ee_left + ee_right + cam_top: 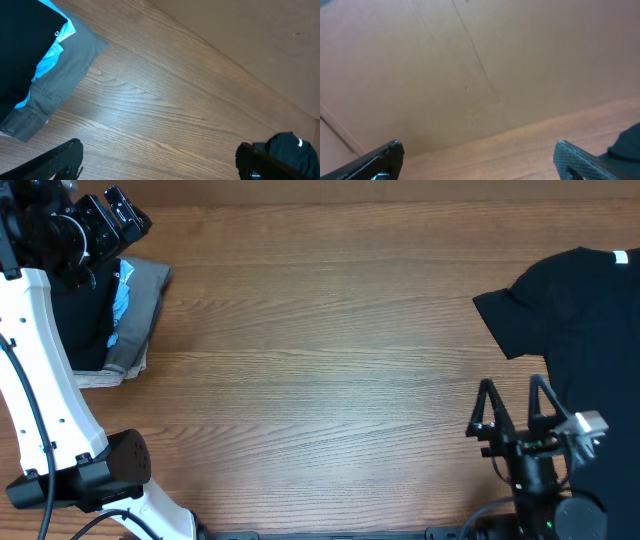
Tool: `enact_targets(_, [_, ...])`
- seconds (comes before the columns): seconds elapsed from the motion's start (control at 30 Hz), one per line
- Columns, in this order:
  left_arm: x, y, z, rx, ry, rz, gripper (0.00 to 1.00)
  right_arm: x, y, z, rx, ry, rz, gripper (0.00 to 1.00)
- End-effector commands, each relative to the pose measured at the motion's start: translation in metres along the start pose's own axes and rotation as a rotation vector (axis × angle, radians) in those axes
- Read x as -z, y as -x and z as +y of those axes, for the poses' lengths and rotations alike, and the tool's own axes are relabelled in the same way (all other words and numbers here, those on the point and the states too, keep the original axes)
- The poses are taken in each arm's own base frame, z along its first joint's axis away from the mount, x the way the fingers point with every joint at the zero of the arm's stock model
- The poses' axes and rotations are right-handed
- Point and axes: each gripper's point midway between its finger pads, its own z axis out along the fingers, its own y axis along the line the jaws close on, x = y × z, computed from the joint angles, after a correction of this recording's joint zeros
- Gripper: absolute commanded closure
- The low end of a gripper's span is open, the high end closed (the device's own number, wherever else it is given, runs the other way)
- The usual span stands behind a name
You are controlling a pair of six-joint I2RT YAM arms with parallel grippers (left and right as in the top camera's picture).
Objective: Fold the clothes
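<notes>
Two pincers: both spread wide and holding nothing. The wrist views show each pair of fingers far apart with only bare counter (pixel 320 360) or wall between them.
Shirt now: the black T-shirt (pixel 585 330) lies unfolded at the right edge of the counter, and part of it runs out of the overhead view.
Long axis: the white neck label (pixel 621 258) is at the far end, so we read collar far and hem near. That makes the body run front to back, though the cut-off side leaves this a little uncertain.
Sleeve: one sleeve (pixel 505 315) juts left toward the middle of the counter.
Right pincer (pixel 512 385): it hovers at the shirt's near left edge, with the cloth to its right and beyond. Its own camera catches only a dark corner of fabric.
Left pincer (pixel 160 150): it is over the folded pile (pixel 130 310) at the far left, well apart from the shirt, which shows as a small dark patch in its view.
Nearer arm: the right one, plainly.
Coming move, we reckon: the right arm swings right onto the sleeve or the near edge, while the left arm has the whole counter to cross.
</notes>
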Motion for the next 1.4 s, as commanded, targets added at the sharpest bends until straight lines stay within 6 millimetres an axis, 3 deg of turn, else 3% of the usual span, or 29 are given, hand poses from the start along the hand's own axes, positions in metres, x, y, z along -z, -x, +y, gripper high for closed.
enact_targets(0.0, [-0.001, 0.0, -0.001, -0.003, -0.008, 0.005, 0.0, -0.006, -0.018, -0.007, -0.008, 0.009, -0.001, 0.0])
enact_targets(0.37, [-0.001, 0.0, -0.001, -0.003, -0.008, 0.005, 0.0, -0.014, -0.072, -0.034, -0.009, -0.029, 0.065, 0.0])
enact_targets(0.6, [-0.001, 0.0, -0.001, -0.003, -0.008, 0.005, 0.0, -0.015, -0.092, -0.047, -0.006, -0.063, 0.09, 0.0])
enact_targets(0.83, [-0.001, 0.0, -0.001, -0.003, -0.008, 0.005, 0.0, -0.014, -0.094, -0.056, 0.016, -0.107, 0.097, 0.0])
enact_targets(0.97, [-0.001, 0.0, -0.001, -0.003, -0.008, 0.005, 0.0, -0.011, -0.109, -0.06, 0.092, -0.117, 0.162, 0.0])
enact_targets(1.07, [-0.001, 0.0, -0.001, -0.003, -0.008, 0.005, 0.0, -0.011, -0.113, -0.05, 0.223, -0.044, 0.189, 0.0])
enact_targets(1.37, [-0.001, 0.0, -0.001, -0.003, -0.008, 0.005, 0.0, -0.011, -0.115, -0.041, 0.487, 0.048, 0.198, 0.0])
